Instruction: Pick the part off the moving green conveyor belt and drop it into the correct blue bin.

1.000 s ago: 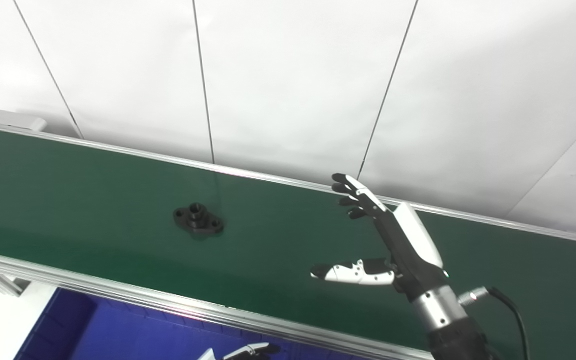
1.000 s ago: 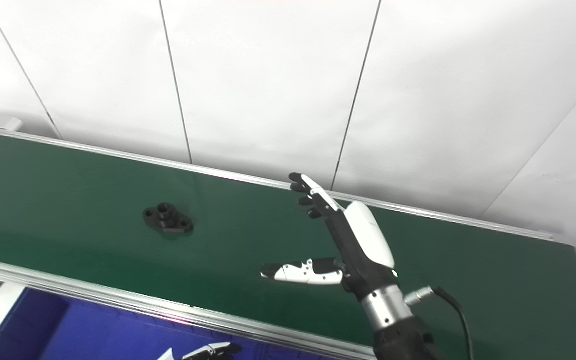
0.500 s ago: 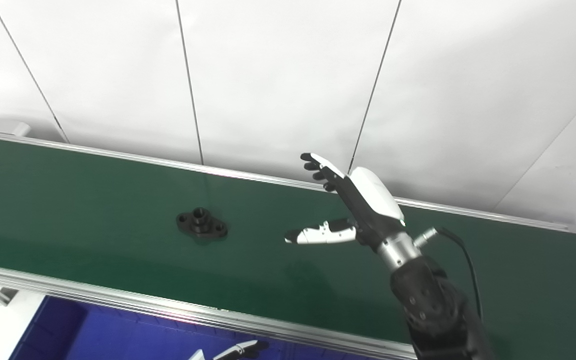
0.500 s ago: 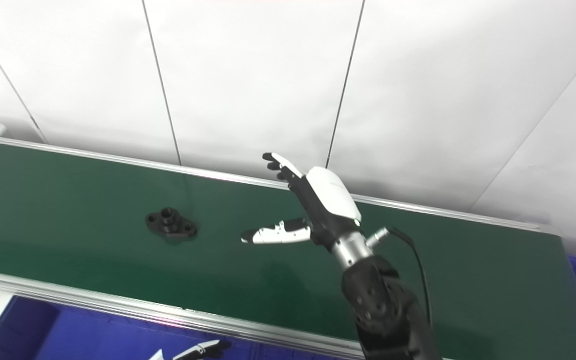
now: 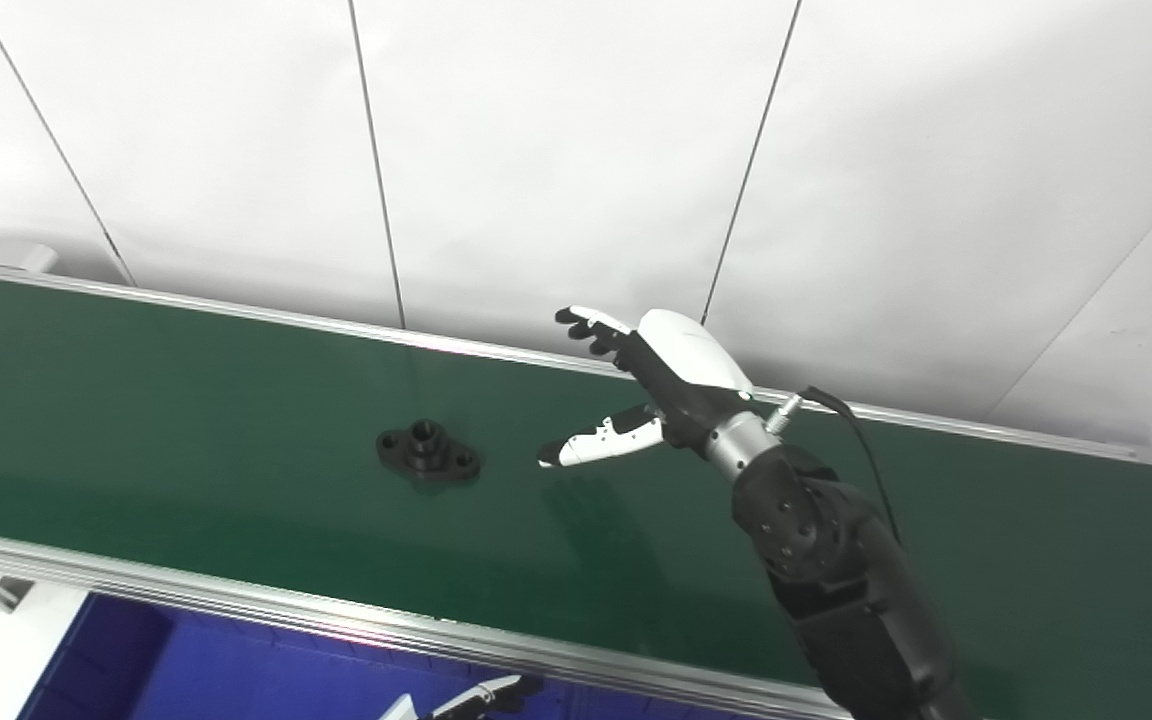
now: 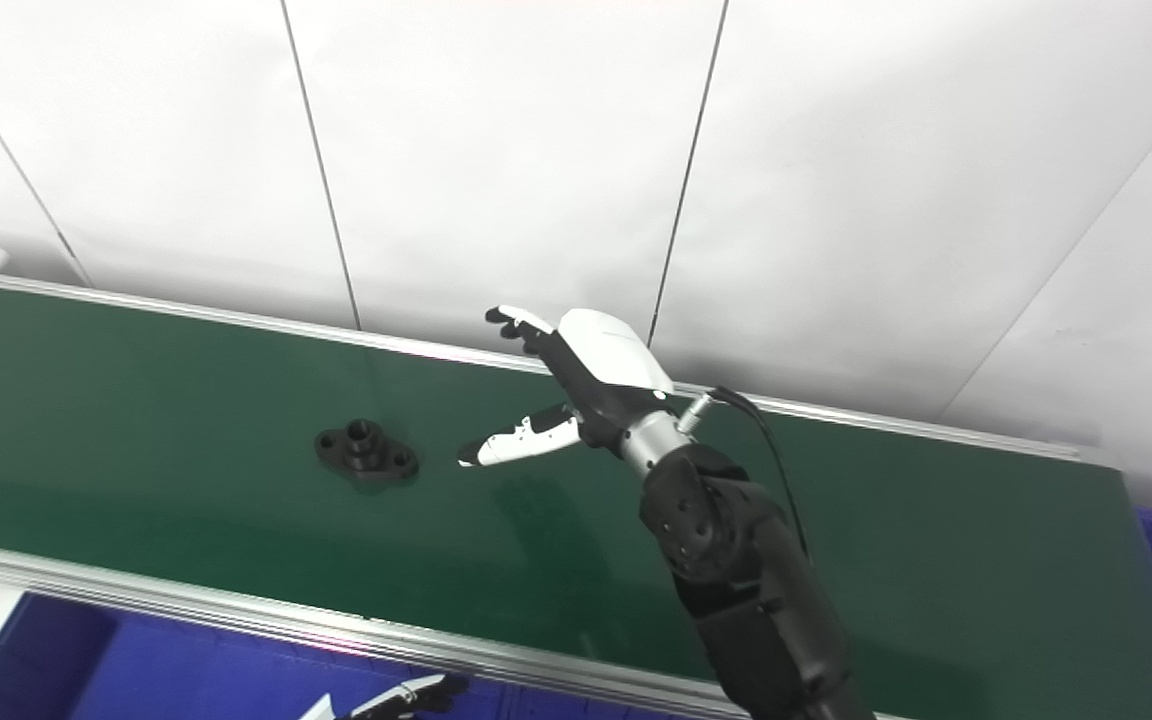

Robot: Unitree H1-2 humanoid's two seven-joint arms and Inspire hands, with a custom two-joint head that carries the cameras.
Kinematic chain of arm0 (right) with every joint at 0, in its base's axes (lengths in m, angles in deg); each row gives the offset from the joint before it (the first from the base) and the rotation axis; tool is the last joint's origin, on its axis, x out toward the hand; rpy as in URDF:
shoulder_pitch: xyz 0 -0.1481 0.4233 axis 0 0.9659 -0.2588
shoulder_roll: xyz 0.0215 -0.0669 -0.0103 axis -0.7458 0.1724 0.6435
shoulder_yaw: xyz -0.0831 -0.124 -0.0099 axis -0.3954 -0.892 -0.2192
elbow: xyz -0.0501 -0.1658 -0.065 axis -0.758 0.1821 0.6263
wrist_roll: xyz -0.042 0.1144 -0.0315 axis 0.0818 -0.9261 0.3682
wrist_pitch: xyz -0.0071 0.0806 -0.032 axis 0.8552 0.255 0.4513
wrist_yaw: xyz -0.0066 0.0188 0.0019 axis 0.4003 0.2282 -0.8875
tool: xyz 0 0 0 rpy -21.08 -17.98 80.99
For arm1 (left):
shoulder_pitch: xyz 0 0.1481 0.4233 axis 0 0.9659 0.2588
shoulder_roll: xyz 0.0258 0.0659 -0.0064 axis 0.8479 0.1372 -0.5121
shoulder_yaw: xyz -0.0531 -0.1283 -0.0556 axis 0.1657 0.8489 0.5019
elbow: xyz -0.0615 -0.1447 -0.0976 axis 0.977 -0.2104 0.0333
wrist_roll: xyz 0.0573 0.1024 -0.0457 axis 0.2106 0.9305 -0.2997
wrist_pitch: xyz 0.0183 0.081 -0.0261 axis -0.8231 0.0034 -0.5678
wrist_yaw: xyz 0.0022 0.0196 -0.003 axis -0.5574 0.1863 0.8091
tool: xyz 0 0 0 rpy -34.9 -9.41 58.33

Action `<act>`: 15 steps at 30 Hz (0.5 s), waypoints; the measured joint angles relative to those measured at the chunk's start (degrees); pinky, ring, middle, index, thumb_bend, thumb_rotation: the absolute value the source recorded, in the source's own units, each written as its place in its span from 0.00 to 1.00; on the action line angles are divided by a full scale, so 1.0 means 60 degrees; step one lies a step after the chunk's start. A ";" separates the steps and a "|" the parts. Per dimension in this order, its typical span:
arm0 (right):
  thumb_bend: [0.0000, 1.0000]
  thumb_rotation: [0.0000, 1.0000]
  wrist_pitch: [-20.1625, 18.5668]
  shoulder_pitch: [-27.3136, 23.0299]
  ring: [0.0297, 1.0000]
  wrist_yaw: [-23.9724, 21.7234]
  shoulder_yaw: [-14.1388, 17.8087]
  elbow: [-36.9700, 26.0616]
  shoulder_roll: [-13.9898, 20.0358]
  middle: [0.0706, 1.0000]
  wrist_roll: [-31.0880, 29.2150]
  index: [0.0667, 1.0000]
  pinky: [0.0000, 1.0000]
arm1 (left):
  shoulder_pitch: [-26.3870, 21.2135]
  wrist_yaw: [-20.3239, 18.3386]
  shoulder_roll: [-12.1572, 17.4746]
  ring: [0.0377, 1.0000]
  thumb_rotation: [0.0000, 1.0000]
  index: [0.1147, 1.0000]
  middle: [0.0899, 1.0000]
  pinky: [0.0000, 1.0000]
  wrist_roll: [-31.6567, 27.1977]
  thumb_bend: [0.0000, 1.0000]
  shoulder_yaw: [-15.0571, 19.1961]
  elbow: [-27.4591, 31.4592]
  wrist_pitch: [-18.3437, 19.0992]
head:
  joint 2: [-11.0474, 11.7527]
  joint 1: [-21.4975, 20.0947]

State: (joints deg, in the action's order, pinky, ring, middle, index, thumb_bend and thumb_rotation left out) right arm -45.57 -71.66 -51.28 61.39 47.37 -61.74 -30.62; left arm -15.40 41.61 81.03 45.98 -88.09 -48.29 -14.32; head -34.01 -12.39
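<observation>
Background: white wall panels divided by thin dark seams are seen behind the belt.
Belt: green belt is framed by metal rails and runs across both views.
Part: black flanged part lies flat on the belt, left of the right hand and apart from it.
Right hand: right hand is held above the belt, fingers extended and thumb spread wide; nothing is grasped.
Left hand: left hand is cut off by the bottom edge, only fingertips showing; its state cannot be told.
Bin: blue bin is seen below the near rail.
</observation>
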 measured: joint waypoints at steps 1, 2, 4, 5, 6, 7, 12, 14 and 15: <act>0.85 0.48 0.0001 -0.0070 0.82 0.0006 -0.0056 0.0140 -0.0018 0.85 0.0035 0.89 0.77 | -0.0003 0.0000 -0.0006 0.84 0.60 0.86 0.89 0.75 0.0004 0.89 -0.0005 -0.0001 0.0000 | 0.0000 0.0000; 0.85 0.48 0.0002 -0.0157 0.82 0.0011 -0.0108 0.0287 -0.0035 0.85 0.0045 0.89 0.77 | -0.0005 0.0000 -0.0016 0.84 0.60 0.85 0.88 0.75 0.0007 0.89 -0.0003 -0.0001 0.0000 | -0.0015 0.0015; 0.85 0.49 0.0002 -0.0354 0.83 0.0012 -0.0201 0.0566 -0.0061 0.85 0.0061 0.89 0.77 | -0.0015 0.0001 -0.0035 0.83 0.61 0.85 0.88 0.74 0.0008 0.89 -0.0001 -0.0002 0.0000 | -0.0029 0.0029; 0.85 0.50 0.0003 -0.0462 0.83 0.0008 -0.0252 0.0675 -0.0077 0.85 0.0065 0.89 0.78 | -0.0020 0.0002 -0.0046 0.83 0.61 0.85 0.88 0.74 0.0010 0.89 -0.0002 -0.0002 0.0000 | -0.0044 0.0059; 0.85 0.50 0.0005 -0.0599 0.83 0.0005 -0.0328 0.0785 -0.0089 0.85 0.0081 0.89 0.78 | -0.0026 0.0005 -0.0061 0.83 0.61 0.85 0.88 0.74 0.0011 0.89 -0.0004 -0.0003 0.0000 | -0.0044 0.0059; 0.85 0.49 0.0006 -0.0716 0.82 -0.0002 -0.0389 0.0906 -0.0103 0.85 0.0091 0.89 0.77 | -0.0029 0.0005 -0.0076 0.83 0.61 0.85 0.88 0.74 0.0013 0.90 -0.0006 -0.0002 0.0000 | -0.0059 0.0073; 0.86 0.47 0.0005 -0.1151 0.82 -0.0127 -0.0694 0.1417 -0.0240 0.84 0.0163 0.88 0.75 | -0.0028 0.0005 -0.0115 0.83 0.63 0.86 0.88 0.74 0.0028 0.90 -0.0003 0.0004 0.0000 | -0.0146 0.0205; 0.86 0.46 0.0005 -0.1239 0.82 -0.0134 -0.0808 0.1601 -0.0325 0.85 0.0174 0.88 0.75 | -0.0026 0.0005 -0.0114 0.83 0.62 0.86 0.88 0.74 0.0043 0.90 -0.0002 0.0013 0.0000 | -0.0161 0.0205; 0.86 0.46 0.0005 -0.1271 0.82 -0.0141 -0.0865 0.1692 -0.0362 0.85 0.0191 0.88 0.75 | -0.0026 0.0005 -0.0114 0.84 0.62 0.86 0.89 0.74 0.0042 0.90 -0.0002 0.0029 0.0000 | -0.0176 0.0220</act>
State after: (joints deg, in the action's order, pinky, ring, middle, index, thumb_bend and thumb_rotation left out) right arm -45.54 -79.28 -52.13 56.20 57.53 -63.91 -29.47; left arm -15.55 41.63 80.34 46.24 -88.11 -48.12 -14.32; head -35.07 -11.08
